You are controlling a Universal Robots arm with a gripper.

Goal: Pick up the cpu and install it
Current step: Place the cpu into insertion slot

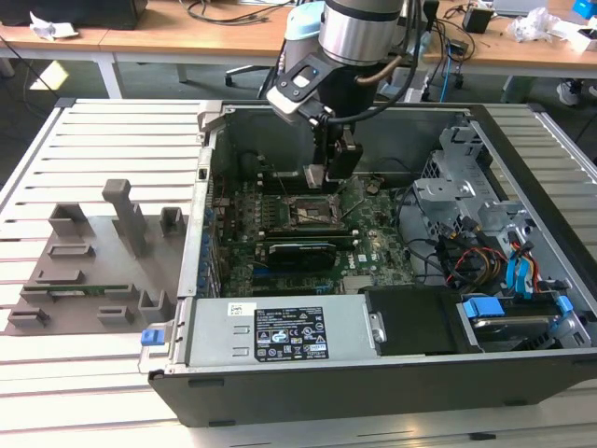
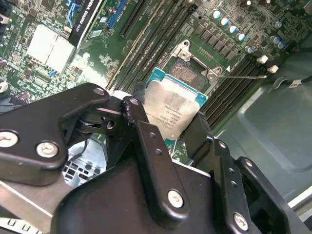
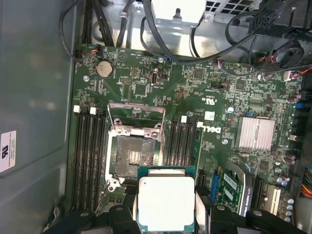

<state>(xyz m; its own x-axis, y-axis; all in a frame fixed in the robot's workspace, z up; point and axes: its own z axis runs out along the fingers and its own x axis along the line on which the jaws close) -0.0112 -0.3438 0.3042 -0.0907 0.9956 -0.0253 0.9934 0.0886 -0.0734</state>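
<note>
"So, what does the gripper (image 2: 167, 116) have?"

"Its 2 fingers (image 2: 140, 122) are closed on opposite edges of the cpu (image 2: 173, 105), with the metal top facing the wrist cameras. Pinching it by the rim probably keeps the contacts underneath untouched."

"Is it in place?"

"Not yet. It hangs clear above the motherboard (image 3: 195, 97), just beside the socket (image 3: 131, 156) rather than square over it. The socket lies bare, and its metal retaining frame (image 3: 136, 114) is swung open, so nothing covers the seat."

"What's around it?"

"Memory slots (image 3: 90, 146) run along both sides of the socket, which leaves little room. That may be why the arm comes straight down. In the exterior view a long black card (image 1: 300, 250) sits nearer the power supply (image 1: 280, 331). The computer case (image 1: 201, 187) lies on its side with the panel off, so the board faces up to the arm."
</note>
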